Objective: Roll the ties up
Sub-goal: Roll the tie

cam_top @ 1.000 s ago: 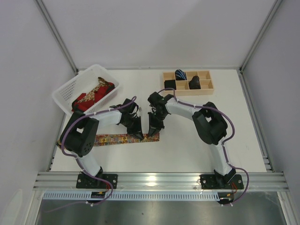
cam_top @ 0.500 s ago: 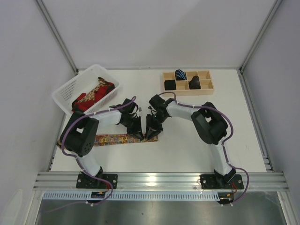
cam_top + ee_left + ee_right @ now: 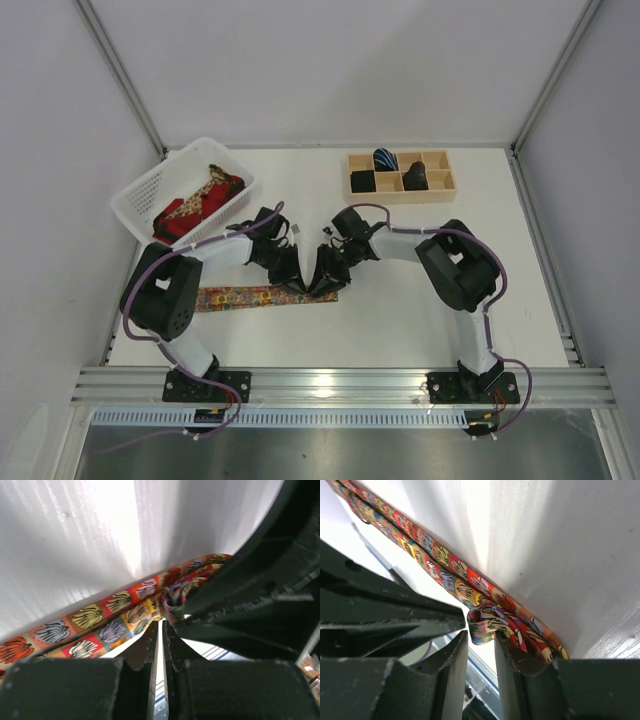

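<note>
White tabletop (image 3: 400, 320): a floral tie (image 3: 240, 297) lies flat, running from the left edge toward mid-table, parallel to the near edge. At its folded end the right gripper (image 3: 322, 287) has the fabric between its part-open fingers, while the left gripper (image 3: 296, 287), jaws almost together, sits just beside the fold.

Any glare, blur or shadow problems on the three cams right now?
Top external: even light, sharp, only soft shadows on the table; the tie reads clearly. Left wrist: blown-out glare on the table, left gripper dark and soft up close, tie print sharp. Right wrist: same white glare streak, right gripper near-silhouette, the tie's rolled end in focus.
</note>
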Controlling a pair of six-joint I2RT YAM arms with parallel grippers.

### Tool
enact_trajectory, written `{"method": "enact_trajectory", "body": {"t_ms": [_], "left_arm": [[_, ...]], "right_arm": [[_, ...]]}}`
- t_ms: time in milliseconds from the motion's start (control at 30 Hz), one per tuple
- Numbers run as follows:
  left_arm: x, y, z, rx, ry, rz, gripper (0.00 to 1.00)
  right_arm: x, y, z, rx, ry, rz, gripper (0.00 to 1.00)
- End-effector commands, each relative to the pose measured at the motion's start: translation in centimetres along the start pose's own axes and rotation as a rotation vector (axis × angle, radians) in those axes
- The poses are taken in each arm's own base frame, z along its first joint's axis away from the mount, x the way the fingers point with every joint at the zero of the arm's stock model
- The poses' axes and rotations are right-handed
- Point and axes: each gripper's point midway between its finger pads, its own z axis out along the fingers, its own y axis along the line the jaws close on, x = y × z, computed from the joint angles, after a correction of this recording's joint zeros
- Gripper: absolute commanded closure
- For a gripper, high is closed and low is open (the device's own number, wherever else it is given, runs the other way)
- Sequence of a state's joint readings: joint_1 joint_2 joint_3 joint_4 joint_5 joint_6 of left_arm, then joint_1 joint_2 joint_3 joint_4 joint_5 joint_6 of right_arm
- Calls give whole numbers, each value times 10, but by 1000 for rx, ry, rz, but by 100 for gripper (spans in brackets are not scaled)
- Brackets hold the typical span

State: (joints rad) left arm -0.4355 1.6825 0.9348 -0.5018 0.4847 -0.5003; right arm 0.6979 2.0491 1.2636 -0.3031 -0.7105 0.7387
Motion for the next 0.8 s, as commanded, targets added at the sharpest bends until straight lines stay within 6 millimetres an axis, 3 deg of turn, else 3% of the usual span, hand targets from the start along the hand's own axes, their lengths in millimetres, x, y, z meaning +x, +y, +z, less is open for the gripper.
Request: {"method": "enact_trajectory", "body": {"t_ms": [0,467,500,600,667,700,767], "left_arm": [[-11,-22,-16,81,-53,20,89],[-17,-34,-16,133,-49,6,89],[-18,-34,-15,136,-48,4,89],[-20,-34,-16,143,-51,-4,89],[-22,-35,-18,148,-59,-6,88],[-23,-36,-18,150,-60,-6,88],[-25,-38,-19,157,-60,-7,88]], "right_arm": [[-8,21,-11,-89,-55,-49,67],[-7,17,-12,-182,-51,-23,70],[-11,25,-14,-222,-69,-36,71],[-6,25,-16,-247,-69,-22,71],[-6,24,-16,-248,-73,-26,76],[-6,23,-16,-252,-71,-19,84],[-5,24,-16,-264,-66,-17,85]]}}
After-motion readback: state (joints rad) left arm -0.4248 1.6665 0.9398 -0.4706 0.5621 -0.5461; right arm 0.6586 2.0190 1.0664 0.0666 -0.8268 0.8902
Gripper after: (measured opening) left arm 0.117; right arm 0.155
